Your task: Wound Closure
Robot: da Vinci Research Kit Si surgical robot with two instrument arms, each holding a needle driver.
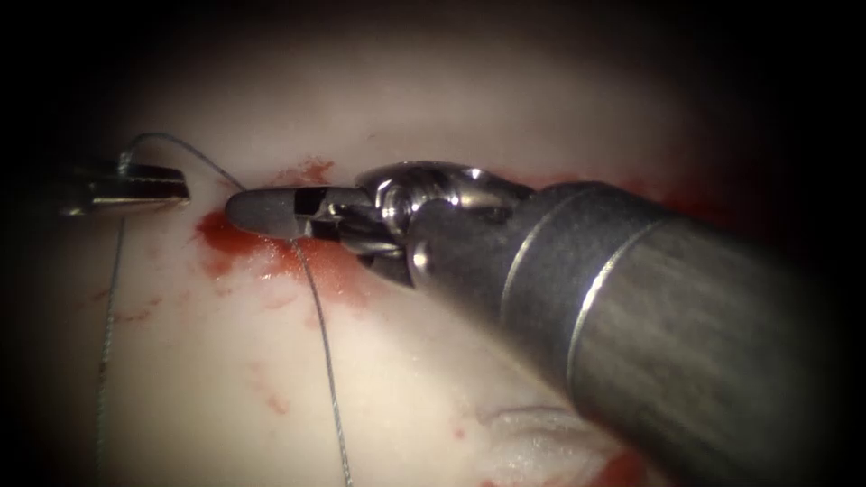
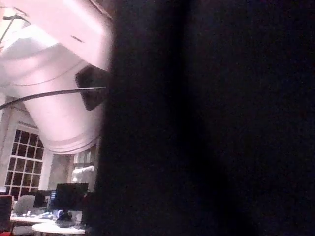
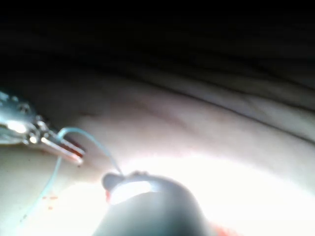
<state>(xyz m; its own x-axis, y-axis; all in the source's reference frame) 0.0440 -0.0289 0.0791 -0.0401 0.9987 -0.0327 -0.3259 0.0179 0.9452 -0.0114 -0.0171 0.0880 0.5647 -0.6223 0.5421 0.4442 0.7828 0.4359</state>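
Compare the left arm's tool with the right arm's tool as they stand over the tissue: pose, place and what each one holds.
The left arm's tool lies at the endoscope view's left edge, with little beyond its jaws in sight; the right arm's tool reaches in from the right with wrist and thick shaft close to the lens. The left tool's tip sits beside the red fluid; the right tool's tip lies over it. Both have jaws shut on the thread, which arcs from one to the other.

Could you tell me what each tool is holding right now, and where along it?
Both tools hold the thread: the left tool at its loop's far end, the right tool mid-strand, over the red fluid.
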